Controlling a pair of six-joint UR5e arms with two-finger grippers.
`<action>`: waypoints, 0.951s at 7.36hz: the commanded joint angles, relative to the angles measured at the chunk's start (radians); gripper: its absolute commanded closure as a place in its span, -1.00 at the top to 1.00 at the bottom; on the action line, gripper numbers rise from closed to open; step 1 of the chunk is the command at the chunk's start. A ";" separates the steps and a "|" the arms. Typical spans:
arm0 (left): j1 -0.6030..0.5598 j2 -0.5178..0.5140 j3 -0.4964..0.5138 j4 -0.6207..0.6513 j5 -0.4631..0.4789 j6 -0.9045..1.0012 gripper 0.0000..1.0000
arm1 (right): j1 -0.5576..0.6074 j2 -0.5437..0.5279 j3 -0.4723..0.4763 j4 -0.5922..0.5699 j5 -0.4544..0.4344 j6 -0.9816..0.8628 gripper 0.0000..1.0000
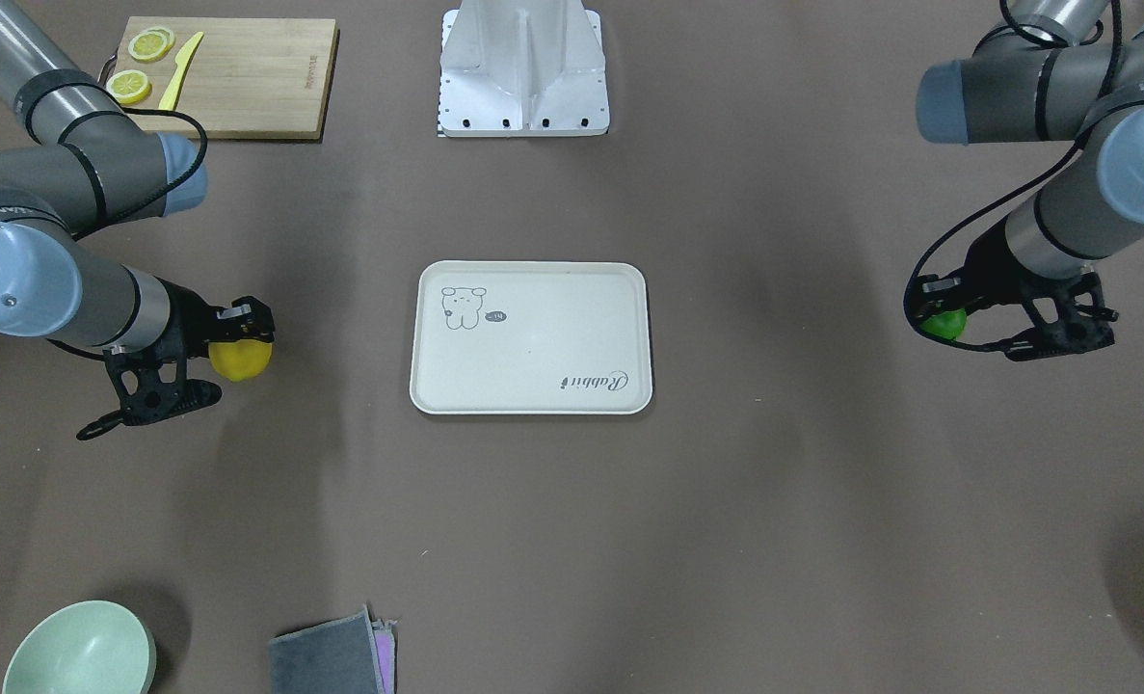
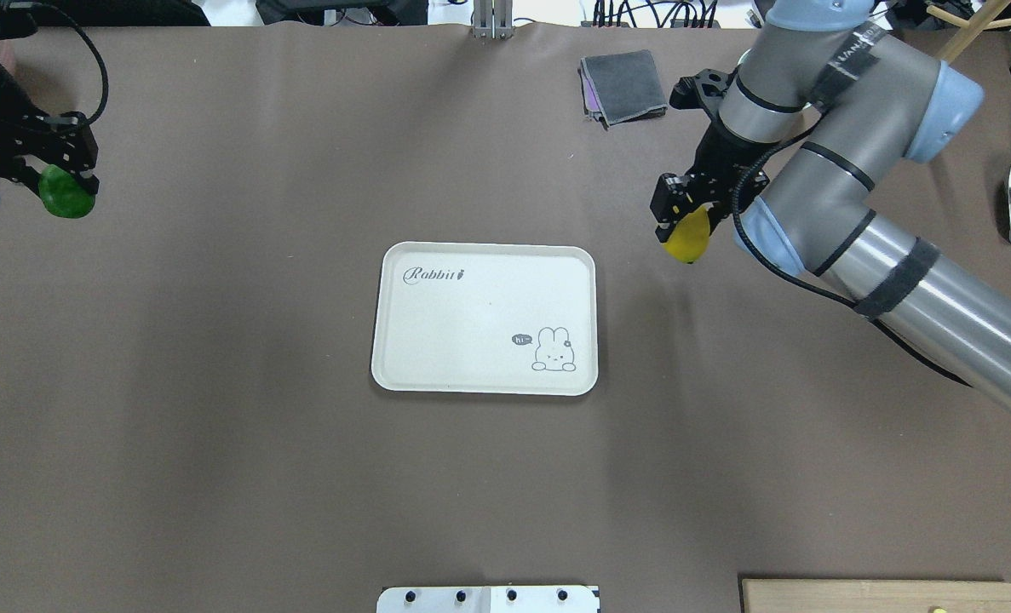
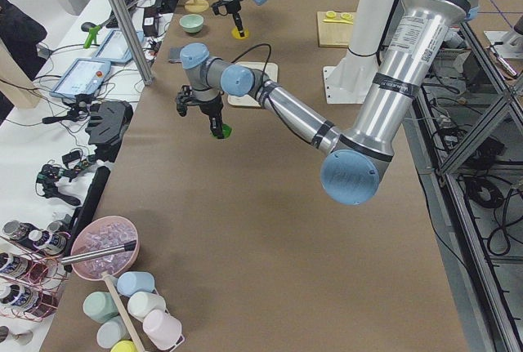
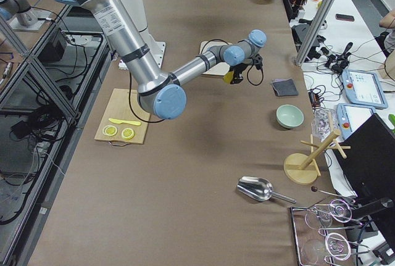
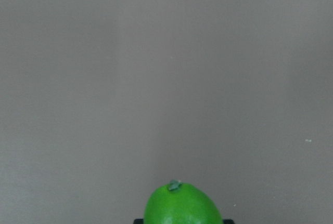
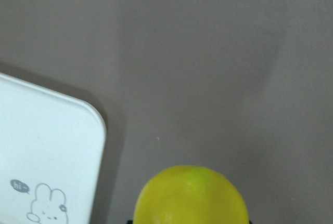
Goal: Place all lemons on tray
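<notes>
- On the tray [image 2: 471, 340] nothing lies yet. Its surface shows only the printed rabbit and script, so neither lemon has been delivered.
- Just off the tray's right side, near its far corner, the right tool [image 2: 682, 223] is clenched on the yellow lemon [image 2: 690, 241]. The fruit hangs below the fingers and looks clear of the bench [image 2: 215, 443]; the right wrist view shows a tray corner close beside it.
- Well apart from the tray on its left side, the left tool [image 2: 58, 174] grasps the green lemon [image 2: 66, 199]. The left wrist view shows only bare bench beyond the fruit, with no tray in sight.
- Both picks look done, so I judge the task roughly half complete. What is left is to carry each lemon over the tray, lower it and let go.
- The yellow lemon has the shorter way to go, a small shift inward past the rim. The green one has to cross a long stretch of bench first.
- Both lemons are round and could roll once freed, so a low release well inside the rim seems wise. If the arms arrive together they may crowd each other over the tray.
</notes>
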 commanded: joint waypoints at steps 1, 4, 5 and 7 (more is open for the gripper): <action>-0.035 -0.006 -0.041 0.037 -0.016 0.037 -1.00 | -0.067 0.121 -0.112 0.067 -0.006 0.002 -0.77; -0.018 -0.010 -0.067 0.068 -0.032 0.034 -1.00 | -0.158 0.155 -0.151 0.097 0.052 0.006 -0.79; -0.015 -0.015 -0.072 0.067 -0.033 0.031 -1.00 | -0.175 0.153 -0.167 0.094 0.082 0.008 -0.79; 0.022 -0.053 -0.058 0.073 -0.032 0.023 -1.00 | -0.184 0.140 -0.193 0.094 0.089 0.012 -0.74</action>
